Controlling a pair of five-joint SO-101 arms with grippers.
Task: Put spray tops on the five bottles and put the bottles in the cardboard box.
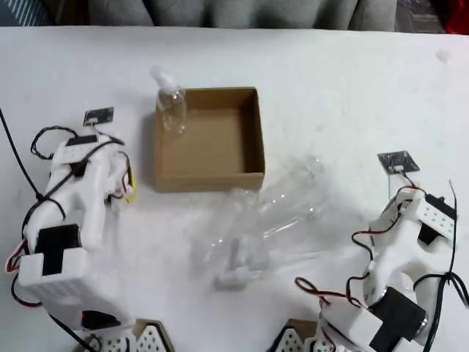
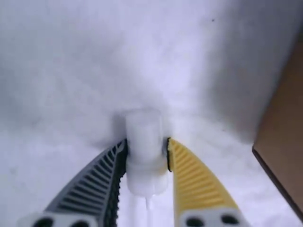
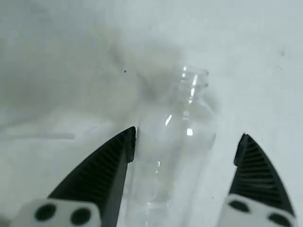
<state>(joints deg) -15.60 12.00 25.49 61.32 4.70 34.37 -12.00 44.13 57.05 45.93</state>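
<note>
Clear-plastic job: hold left gripper (image 2: 146, 156) clamped on white spray top (image 2: 144, 139), nr cardboard box (image 1: 209, 178). Close wide-open right gripper (image 3: 187, 137) on bottle (image 3: 173, 161) lying on table betw. its fingers. Grip mid-body, stand upright, then line top up w/ open neck.

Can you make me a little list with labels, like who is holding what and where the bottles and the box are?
left end effector: shut on a white spray top
right end effector: open, one finger on each side of an uncapped clear bottle
cardboard box: open, mid table
capped bottle: upright at the box's far left corner; inside or beside, cannot tell
bottle pile: clear, lying in front of the box
loose spray tops: by the pile
</note>
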